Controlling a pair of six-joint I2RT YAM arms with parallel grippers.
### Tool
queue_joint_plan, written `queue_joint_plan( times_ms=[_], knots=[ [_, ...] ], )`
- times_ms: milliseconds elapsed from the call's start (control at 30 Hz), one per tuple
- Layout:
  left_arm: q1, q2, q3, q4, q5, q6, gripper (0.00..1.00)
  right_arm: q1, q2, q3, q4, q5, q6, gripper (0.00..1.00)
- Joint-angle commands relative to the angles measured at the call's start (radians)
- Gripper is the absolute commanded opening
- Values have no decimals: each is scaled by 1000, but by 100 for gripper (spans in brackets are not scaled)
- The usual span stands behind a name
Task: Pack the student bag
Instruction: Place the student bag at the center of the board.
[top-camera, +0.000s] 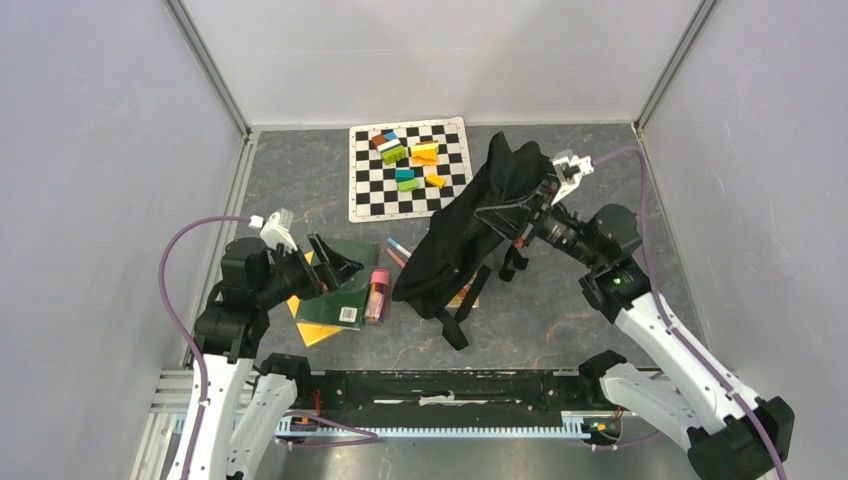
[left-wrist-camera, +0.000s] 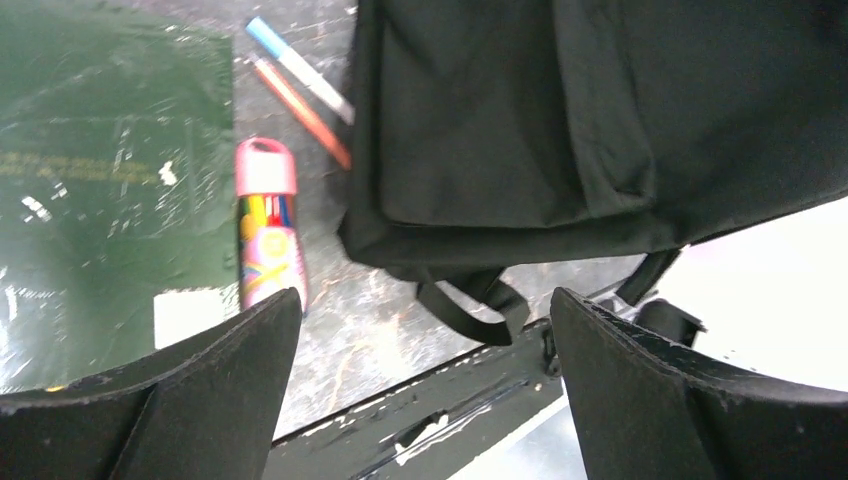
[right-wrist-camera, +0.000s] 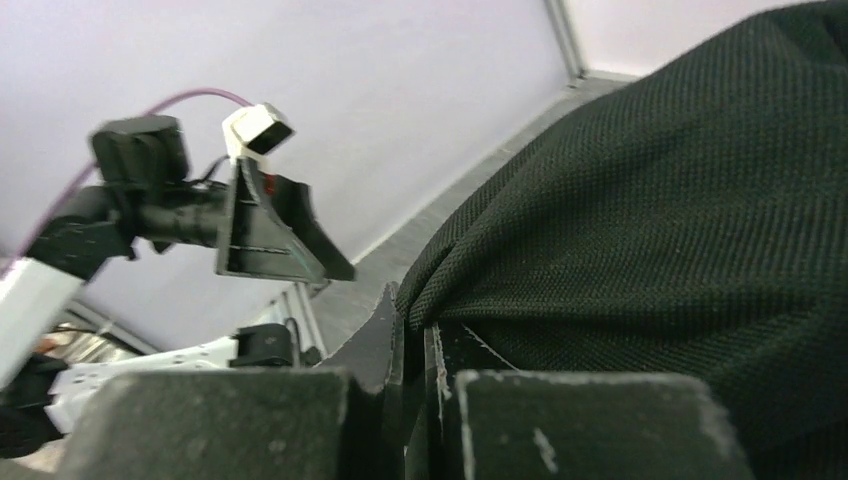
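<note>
Dark grey, mottled table (top-camera: 570, 320), seen from above; at the far middle, a black-and-white checkered mat (top-camera: 362, 195) lying flat, small coloured blocks (top-camera: 410, 165) on top; towards the left, a dark green notebook (top-camera: 330, 305) lying flat over a yellow sheet (top-camera: 314, 335), one yellow corner poking out on the near side; just beside the notebook's right edge, a pink tube of pens (top-camera: 377, 296); beyond it, a blue pen (top-camera: 399, 245) and an orange pen (top-camera: 395, 258) side by side, running under the edge of the black student bag (top-camera: 460, 240); bag's lower end down on the surface at centre, straps (top-camera: 452, 325) trailing towards the near edge.
</note>
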Motion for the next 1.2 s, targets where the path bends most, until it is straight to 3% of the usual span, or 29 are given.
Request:
queue_joint_plan(
  times_ms=[0, 167, 267, 367, 500, 667, 933, 1000, 1167],
  knots=[
    [0, -18, 16, -105, -75, 103, 100, -2, -84, -108, -225, 221, -155, 0],
    [0, -7, -9, -106, -84, 112, 100, -1, -172, -190, -467, 459, -218, 29],
    [0, 2, -28, -90, -97, 128, 100, -2, -204, -199, -576, 553, -253, 59],
    [0, 10, -14, -82, -123, 161, 100, -1, -228, -152, -716, 750, -278, 84],
    [0, -4, -20, -68, -142, 156, 100, -2, -298, -94, -838, 959, -288, 98],
    [0, -9, -28, -62, -159, 137, 100, -3, -369, -36, -887, 1115, -342, 98],
    [-8, 18, -70, 24, -95, 58, 100, -3, -298, -20, -921, 1155, -357, 98],
    [-19, 24, -85, 57, -89, 32, 100, -2, -284, -43, -892, 1088, -355, 98],
    [-115, 68, -149, 195, -114, -61, 100, -1, -195, -157, -761, 748, -339, 98]
  ],
)
